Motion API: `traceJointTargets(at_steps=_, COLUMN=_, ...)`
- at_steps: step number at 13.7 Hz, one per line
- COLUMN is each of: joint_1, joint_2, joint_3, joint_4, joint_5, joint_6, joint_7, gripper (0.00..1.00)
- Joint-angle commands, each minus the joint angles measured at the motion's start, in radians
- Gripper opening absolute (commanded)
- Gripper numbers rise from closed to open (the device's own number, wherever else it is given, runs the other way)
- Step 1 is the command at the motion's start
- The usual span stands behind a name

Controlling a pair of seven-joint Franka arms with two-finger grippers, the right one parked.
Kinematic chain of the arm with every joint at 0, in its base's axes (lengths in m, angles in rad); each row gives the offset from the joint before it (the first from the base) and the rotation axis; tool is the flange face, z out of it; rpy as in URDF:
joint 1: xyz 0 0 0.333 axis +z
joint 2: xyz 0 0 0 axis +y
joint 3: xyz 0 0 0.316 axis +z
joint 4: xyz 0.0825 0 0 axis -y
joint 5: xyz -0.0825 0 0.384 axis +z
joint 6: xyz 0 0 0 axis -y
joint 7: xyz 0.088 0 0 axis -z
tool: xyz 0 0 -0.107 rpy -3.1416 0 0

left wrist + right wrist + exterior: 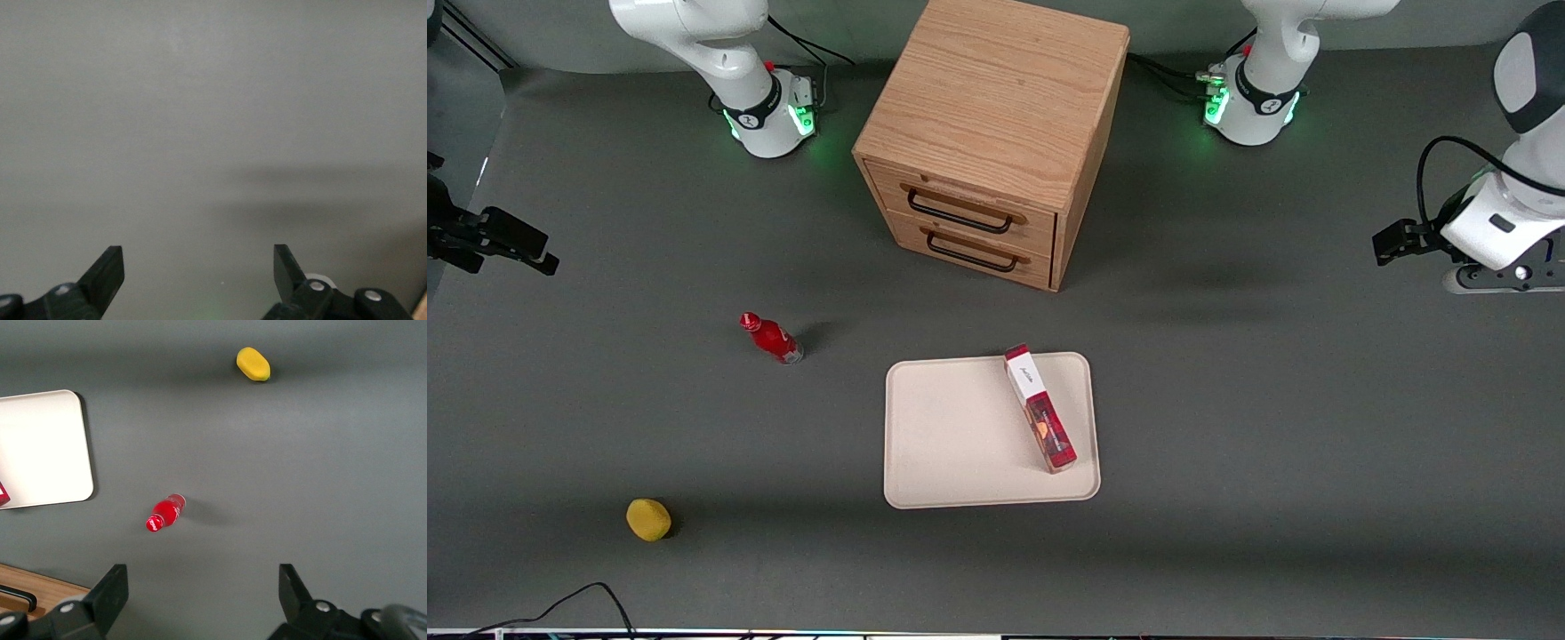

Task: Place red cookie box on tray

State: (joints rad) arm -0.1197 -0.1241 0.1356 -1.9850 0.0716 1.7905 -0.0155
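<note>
Yellow object (648, 519): a small rounded lump, nearest the front camera of all the things on the table, lying toward the parked arm's end and well apart from everything else

Table (1272, 462): a dark grey surface that carries everything here

Tray (951, 436): cream-beige, flat, with rounded corners and a low rim; it sits about midway along the table, farther from the front camera than the yellow object and nearer to it than the cabinet

Red cookie box (1040, 407): it lies flat on the tray, along the side of the tray that faces the working arm's end, set at a slight slant to the rim; its dark red end with the biscuit picture is the end nearer the front camera, and its white label end points toward the cabinet and reaches the tray's rim there; nothing is touching it

Red bottle (772, 338): small, lying tilted on the table near the tray's corner on the parked arm's side, apart from the tray

Gripper (1392, 242): out at the working arm's end of the table, well apart from the tray and the box; in the left wrist view its 2 fingers (107, 270) stand wide apart with only bare grey table between them, so it grips nothing

Cabinet (996, 107): a light wooden block with 2 drawers, each with a dark handle, farther from the front camera than the tray; both drawers look closed
</note>
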Motion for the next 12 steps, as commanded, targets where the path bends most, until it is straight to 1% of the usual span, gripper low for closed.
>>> traceJointTargets(at_steps=1, joint_1=0.058, joint_2=-0.008, joint_3=-0.024, joint_4=0.035, joint_5=-0.047, joint_6=-0.025, joint_7=0.005, gripper=1.00)
traceJointTargets(at_steps=4, joint_1=0.156, joint_2=-0.008, joint_3=-0.123, joint_4=0.055, joint_5=-0.047, joint_6=-0.037, joint_7=0.017, gripper=1.00)
traceJointTargets(at_steps=5, joint_1=0.161, joint_2=-0.008, joint_3=-0.132, joint_4=0.066, joint_5=-0.047, joint_6=-0.060, joint_7=0.017, gripper=1.00)
traceJointTargets(at_steps=8, joint_1=0.150, joint_2=-0.006, joint_3=-0.143, joint_4=0.161, joint_5=-0.047, joint_6=-0.164, joint_7=0.003, gripper=1.00)
traceJointTargets(at_steps=12, joint_1=0.121, joint_2=0.001, joint_3=-0.142, joint_4=0.230, joint_5=-0.049, joint_6=-0.230, joint_7=-0.001, gripper=1.00)
